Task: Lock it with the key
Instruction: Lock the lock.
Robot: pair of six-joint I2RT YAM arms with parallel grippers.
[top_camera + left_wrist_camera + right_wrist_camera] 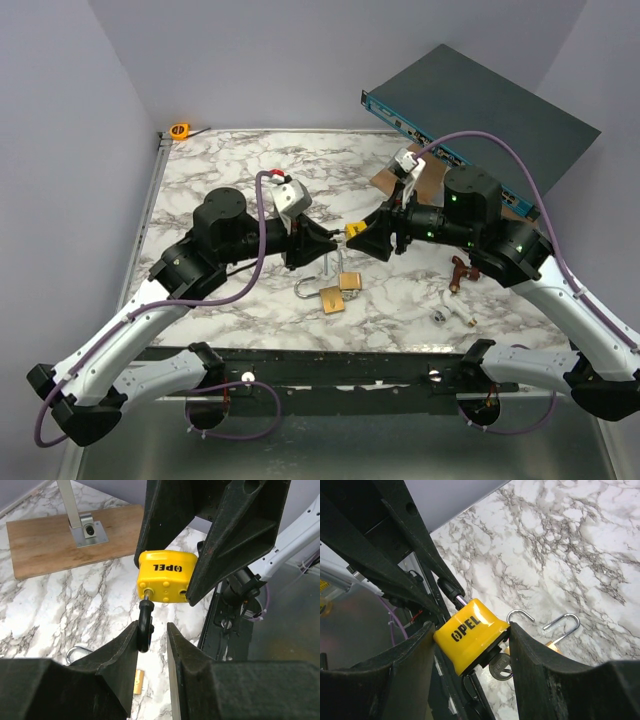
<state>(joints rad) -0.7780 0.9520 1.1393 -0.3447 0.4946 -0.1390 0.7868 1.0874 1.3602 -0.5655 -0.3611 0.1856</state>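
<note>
A yellow padlock [352,229] marked OPEL hangs in the air above the marble table between my two grippers. My right gripper [368,232] is shut on its body [470,632]. A silver key [501,666] sits in the keyhole on its underside. The lock's black shackle [145,625] sticks out toward my left gripper [152,627]. It lies between that gripper's jaws, touching the left finger [120,645], with a gap to the other finger. The same padlock [165,577] shows in the left wrist view, clamped by the right arm's fingers.
Two brass padlocks [331,299] [349,281] with open shackles lie on the table below the grippers. A reddish-brown object [460,272] and small silver pieces [450,315] lie at the right. A wooden board [60,540] with a metal post stands behind, beside a dark flat box [480,110].
</note>
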